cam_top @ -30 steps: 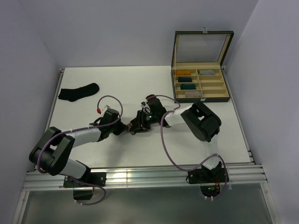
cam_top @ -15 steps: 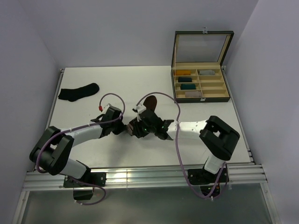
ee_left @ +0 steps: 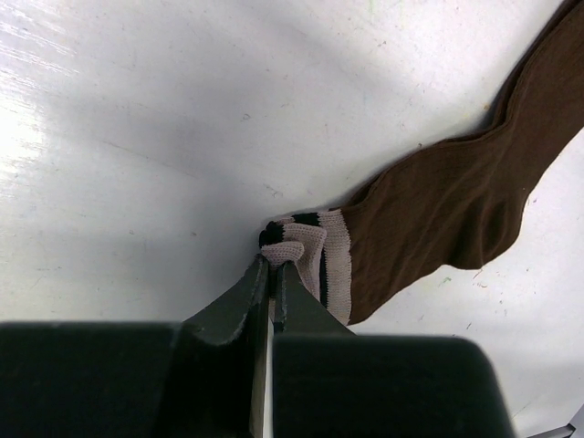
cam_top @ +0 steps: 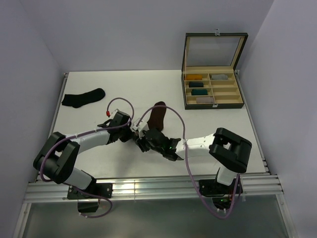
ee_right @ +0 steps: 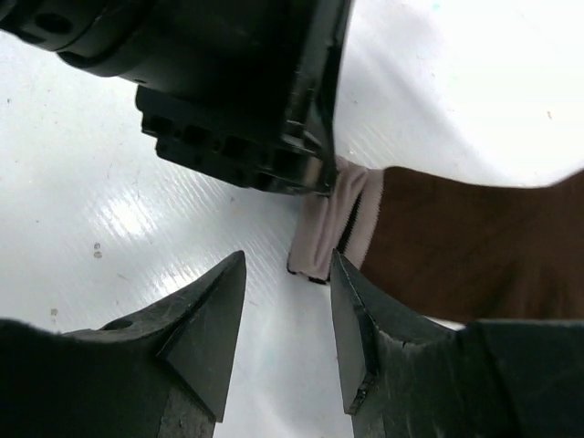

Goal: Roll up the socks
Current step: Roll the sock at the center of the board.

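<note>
Swings right gripper [ee_right: 287,265], spread and empty, in beside left gripper [ee_left: 272,265], pinching brown sock [ee_left: 447,201] by cuff. Rolls nothing yet; black sock [cam_top: 81,97] far off.

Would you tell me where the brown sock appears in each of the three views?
Top external: brown sock lies near the picture's centre, slanting down-left.
Left wrist: it runs from the centre to the upper right corner.
Right wrist: it sits at the right edge, mid-height.
Shared landmark: the left gripper, pinching the sock's pale striped cuff.
</note>
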{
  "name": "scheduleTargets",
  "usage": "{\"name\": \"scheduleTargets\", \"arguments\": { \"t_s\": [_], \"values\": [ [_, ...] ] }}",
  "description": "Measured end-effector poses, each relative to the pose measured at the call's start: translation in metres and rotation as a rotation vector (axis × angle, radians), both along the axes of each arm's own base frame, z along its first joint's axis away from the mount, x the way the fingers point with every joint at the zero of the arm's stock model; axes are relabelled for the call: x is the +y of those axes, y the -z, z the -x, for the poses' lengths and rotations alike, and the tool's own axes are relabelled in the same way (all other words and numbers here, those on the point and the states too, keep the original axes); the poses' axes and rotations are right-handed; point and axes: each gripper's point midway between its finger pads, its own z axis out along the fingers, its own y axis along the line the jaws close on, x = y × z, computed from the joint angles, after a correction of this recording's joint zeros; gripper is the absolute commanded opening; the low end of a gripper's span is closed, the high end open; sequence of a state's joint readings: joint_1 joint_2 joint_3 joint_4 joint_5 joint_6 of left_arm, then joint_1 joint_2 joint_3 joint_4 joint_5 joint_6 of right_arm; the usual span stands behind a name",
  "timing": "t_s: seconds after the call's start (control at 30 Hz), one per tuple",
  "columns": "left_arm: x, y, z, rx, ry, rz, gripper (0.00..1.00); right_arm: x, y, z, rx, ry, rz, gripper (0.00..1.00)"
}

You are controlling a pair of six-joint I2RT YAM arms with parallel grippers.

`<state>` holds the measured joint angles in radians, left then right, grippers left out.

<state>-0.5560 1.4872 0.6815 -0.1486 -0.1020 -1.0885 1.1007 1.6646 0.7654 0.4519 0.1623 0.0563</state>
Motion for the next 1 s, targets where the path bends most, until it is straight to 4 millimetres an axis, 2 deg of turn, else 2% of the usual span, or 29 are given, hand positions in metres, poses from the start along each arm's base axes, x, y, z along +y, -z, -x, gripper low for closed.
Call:
{"name": "scheduleTargets", "arguments": {
  "t_s": [0.23, 0.47, 0.7, 0.8, 0.83, 0.9, 0.93, 1.0],
  "values": [
    [0.000, 0.000, 0.000, 0.001, 0.002, -0.001, 0.00, 0.009, 0.021, 0.005, -0.031, -0.040, 0.045, 0.47],
    [0.000, 0.000, 0.000, 0.004, 0.005, -0.003, 0.00, 0.009, 0.045, 0.000, -0.053, -0.021, 0.093, 0.45],
    [0.000, 0.000, 0.000, 0.003, 0.004, -0.004, 0.00, 0.014, 0.051, -0.012, -0.074, 0.020, 0.108, 0.41],
    [0.000, 0.000, -0.001, 0.003, 0.002, -0.005, 0.01, 0.014, 0.051, -0.014, -0.070, 0.032, 0.116, 0.32],
    [0.000, 0.000, -0.001, 0.004, 0.003, -0.006, 0.00, 0.013, 0.051, -0.016, -0.068, 0.041, 0.118, 0.24],
    [0.000, 0.000, -0.001, 0.005, 0.003, -0.008, 0.00, 0.012, 0.051, -0.017, -0.060, 0.050, 0.117, 0.16],
    [0.001, 0.000, -0.001, 0.004, 0.002, -0.008, 0.01, 0.012, 0.052, -0.018, -0.053, 0.054, 0.115, 0.08],
    [0.001, -0.001, -0.001, 0.004, 0.000, -0.008, 0.04, 0.012, 0.052, -0.017, -0.040, 0.053, 0.108, 0.01]
  ]
}}
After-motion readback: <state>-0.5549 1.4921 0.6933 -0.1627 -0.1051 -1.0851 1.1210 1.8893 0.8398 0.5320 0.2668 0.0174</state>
